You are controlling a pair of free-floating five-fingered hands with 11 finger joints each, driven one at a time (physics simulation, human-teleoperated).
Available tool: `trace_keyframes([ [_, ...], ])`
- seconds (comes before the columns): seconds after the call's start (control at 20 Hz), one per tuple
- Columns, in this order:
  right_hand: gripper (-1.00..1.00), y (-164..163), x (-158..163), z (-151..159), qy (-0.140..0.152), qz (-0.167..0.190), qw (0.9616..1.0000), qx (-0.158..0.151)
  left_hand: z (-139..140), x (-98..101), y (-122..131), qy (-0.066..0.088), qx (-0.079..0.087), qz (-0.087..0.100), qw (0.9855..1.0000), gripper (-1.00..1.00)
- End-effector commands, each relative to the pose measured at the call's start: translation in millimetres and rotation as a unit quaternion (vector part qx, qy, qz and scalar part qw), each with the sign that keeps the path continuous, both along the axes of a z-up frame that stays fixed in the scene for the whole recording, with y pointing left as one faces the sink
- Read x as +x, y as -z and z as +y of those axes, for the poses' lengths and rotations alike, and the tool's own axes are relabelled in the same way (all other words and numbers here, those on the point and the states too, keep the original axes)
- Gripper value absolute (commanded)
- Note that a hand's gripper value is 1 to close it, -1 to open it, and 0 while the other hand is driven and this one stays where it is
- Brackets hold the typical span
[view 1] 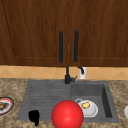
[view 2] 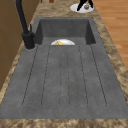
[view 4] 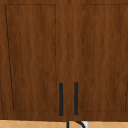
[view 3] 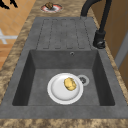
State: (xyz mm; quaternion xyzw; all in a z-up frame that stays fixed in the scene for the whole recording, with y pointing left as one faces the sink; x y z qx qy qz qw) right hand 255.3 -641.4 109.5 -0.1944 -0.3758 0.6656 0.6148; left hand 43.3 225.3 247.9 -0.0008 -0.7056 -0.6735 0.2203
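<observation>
Left hand (view 1: 34,116) hangs at the front edge of the sink's (view 1: 25,100) ridged drainboard, low in the front view, holding nothing. It shows as a dark blob, so whether its fingers are straight or curled cannot be told.

Nearest thing to it is a red ball (view 1: 67,114): plain glossy red, round, no markings, large in the front view, just right of the hand and covering part of the sink's front rim. The two aren't touching; a clear gap shows.

In the basin sits a white plate (view 3: 64,88), round and flat on the floor beside the drain (view 3: 82,80), with a small yellow lumpy food piece (view 3: 70,84) on it.

A black faucet (view 2: 25,27) stands at the back edge. On the left counter there is a red-rimmed plate (view 1: 5,105) with brown food. Above are wooden cabinet doors (view 4: 32,57) with two black handles (view 4: 61,99).
</observation>
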Motion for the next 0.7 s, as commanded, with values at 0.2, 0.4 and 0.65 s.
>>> trace_keyframes([
  [0.2,1.0,2.7,12.4,-3.0,-0.007,0.003,1.0,0.006,0.0,0.0,0.0,0.0,0.0,0.0,1.0,0.0],
  [0.4,1.0,-5.2,19.9,-2.9,0.008,-0.007,0.9996,0.027,0.0,0.0,0.0,0.0,0.0,0.0,1.0,0.0],
  [0.65,1.0,-1.9,26.2,-12.5,0.01,-0.026,0.9983,0.051,0.0,0.0,0.0,0.0,0.0,0.0,1.0,0.0],
])
